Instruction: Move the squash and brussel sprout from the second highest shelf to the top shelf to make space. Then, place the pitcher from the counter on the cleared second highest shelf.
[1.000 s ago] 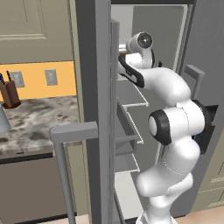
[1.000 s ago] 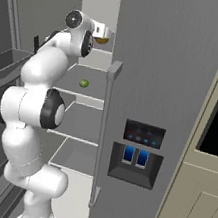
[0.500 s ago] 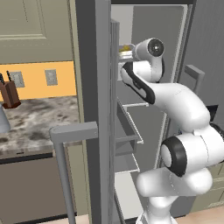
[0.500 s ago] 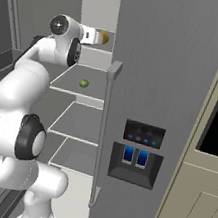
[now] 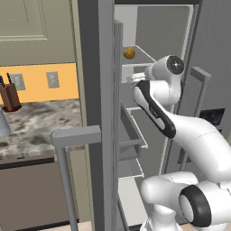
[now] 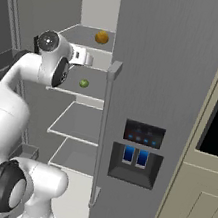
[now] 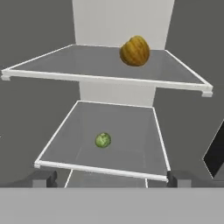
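The yellow-orange squash (image 7: 134,51) (image 5: 129,53) (image 6: 102,37) rests on the top shelf (image 7: 105,78) (image 6: 83,38), toward its back right. Alone near the middle of the second highest shelf (image 7: 127,122) (image 6: 96,92) lies the small green brussel sprout (image 7: 103,140) (image 6: 84,83). My gripper (image 7: 111,179) (image 6: 87,57) (image 5: 133,78) is open and holds nothing, hovering in front of the fridge between the two shelves' heights and apart from both items. The pale pitcher (image 5: 2,124) is cut by the left edge, standing on the speckled counter (image 5: 40,126).
A brown knife block (image 5: 9,97) stands at the counter's back. The open left fridge door with its bins (image 5: 133,135) is close beside my arm. The closed right door with a dispenser (image 6: 136,151) borders the shelves. Two more shelves (image 6: 78,123) lie below.
My hand has drawn back from the top shelf and come lower, leaving the squash resting there uncovered. The jaws stayed open. The brussel sprout has not moved.
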